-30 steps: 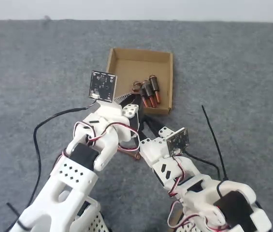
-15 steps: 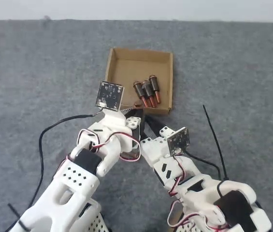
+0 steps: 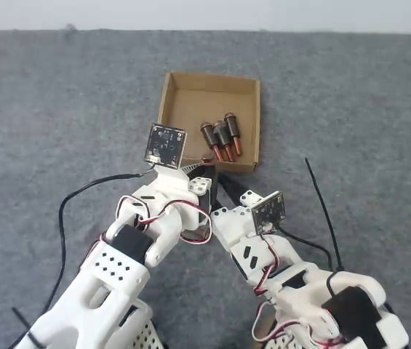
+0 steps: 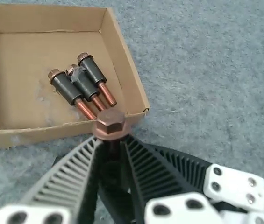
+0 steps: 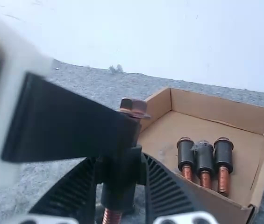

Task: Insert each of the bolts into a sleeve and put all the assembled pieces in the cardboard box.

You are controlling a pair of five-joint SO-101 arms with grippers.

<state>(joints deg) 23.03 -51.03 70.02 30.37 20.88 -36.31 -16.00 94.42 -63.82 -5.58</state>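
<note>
The cardboard box (image 3: 210,75) (image 4: 122,56) (image 5: 225,109) lies at the table's far middle. Three bolts in black sleeves (image 3: 220,138) (image 4: 78,86) (image 5: 204,161) rest side by side in it, by its near wall. Just before that wall both grippers meet on one piece. My left gripper (image 3: 204,171) (image 4: 110,140) is shut on a copper bolt (image 3: 206,158) (image 4: 109,122) (image 5: 132,107), hex head up. My right gripper (image 3: 216,187) (image 5: 120,191) is shut on the black sleeve (image 5: 120,179) around that bolt, whose threaded end (image 5: 108,217) pokes out below.
Grey carpet covers the table. A black cable (image 3: 323,207) trails along the right arm's outer side, and another black cable (image 3: 61,218) loops left of the left arm. Open carpet lies to both sides of the box.
A second ago the left gripper hung just above the right gripper; it has come down to it in front of the near wall, bolt in hand. The right arm kept still.
</note>
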